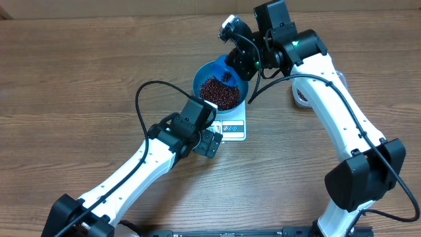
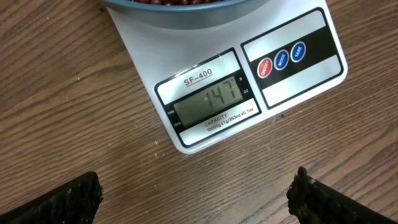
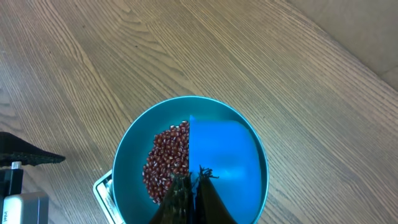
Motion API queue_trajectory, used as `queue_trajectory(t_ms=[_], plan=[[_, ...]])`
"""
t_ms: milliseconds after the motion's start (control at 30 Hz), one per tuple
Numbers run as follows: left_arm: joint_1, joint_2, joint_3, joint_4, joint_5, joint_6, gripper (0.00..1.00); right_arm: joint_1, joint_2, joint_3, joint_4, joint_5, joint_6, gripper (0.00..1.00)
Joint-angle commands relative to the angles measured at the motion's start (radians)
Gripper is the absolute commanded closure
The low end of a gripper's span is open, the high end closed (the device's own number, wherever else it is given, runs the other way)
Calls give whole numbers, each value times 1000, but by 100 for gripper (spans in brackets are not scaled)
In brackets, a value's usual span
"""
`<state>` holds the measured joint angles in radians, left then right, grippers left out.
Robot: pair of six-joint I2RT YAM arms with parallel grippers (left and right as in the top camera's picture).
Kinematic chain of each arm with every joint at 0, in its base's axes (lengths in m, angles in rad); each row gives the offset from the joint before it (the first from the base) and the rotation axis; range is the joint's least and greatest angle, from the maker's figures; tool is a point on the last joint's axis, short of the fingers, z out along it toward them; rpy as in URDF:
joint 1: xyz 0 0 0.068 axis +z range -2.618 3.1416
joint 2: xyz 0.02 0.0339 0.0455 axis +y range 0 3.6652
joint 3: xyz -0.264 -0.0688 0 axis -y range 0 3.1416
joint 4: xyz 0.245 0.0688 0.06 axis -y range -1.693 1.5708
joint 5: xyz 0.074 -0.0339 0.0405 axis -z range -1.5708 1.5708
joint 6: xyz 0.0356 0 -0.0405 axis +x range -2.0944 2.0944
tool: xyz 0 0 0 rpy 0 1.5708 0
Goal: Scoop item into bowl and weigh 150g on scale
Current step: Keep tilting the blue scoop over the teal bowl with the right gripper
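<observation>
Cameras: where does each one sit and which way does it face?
Overhead: fixed above the table, facing straight down; both arms show, bowl on scale.
Left wrist: on the left arm, facing down at the scale's display; open left claw tips at bottom corners.
Right wrist: above the bowl, facing down onto the beans; shut right claw holds the scoop.
Shared: overhead and right wrist both show bowl and beans.

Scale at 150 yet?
No, the display on the scale reads 147 in the left wrist view.
</observation>
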<state>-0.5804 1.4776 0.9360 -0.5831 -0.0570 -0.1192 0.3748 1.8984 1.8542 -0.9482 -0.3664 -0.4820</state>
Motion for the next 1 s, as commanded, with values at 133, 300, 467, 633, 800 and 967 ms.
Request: queue_trajectory(t_ms=[133, 300, 467, 633, 800, 967], plan=[[4, -1, -2, 1, -13, 19, 1, 1, -51, 38, 16, -1, 10, 96], [4, -1, -2, 1, -13, 19, 1, 1, -51, 38, 19, -1, 11, 96], [4, -1, -2, 1, -13, 19, 0, 18, -51, 38, -26, -8, -43, 96], [4, -1, -2, 0, -13, 19, 0, 17, -51, 37, -15, 19, -40, 96], [4, -1, -2, 1, -13, 19, 0, 17, -51, 37, -11, 22, -35, 96], [4, -1, -2, 1, -13, 19, 0, 11, -50, 37, 14, 40, 25, 96]])
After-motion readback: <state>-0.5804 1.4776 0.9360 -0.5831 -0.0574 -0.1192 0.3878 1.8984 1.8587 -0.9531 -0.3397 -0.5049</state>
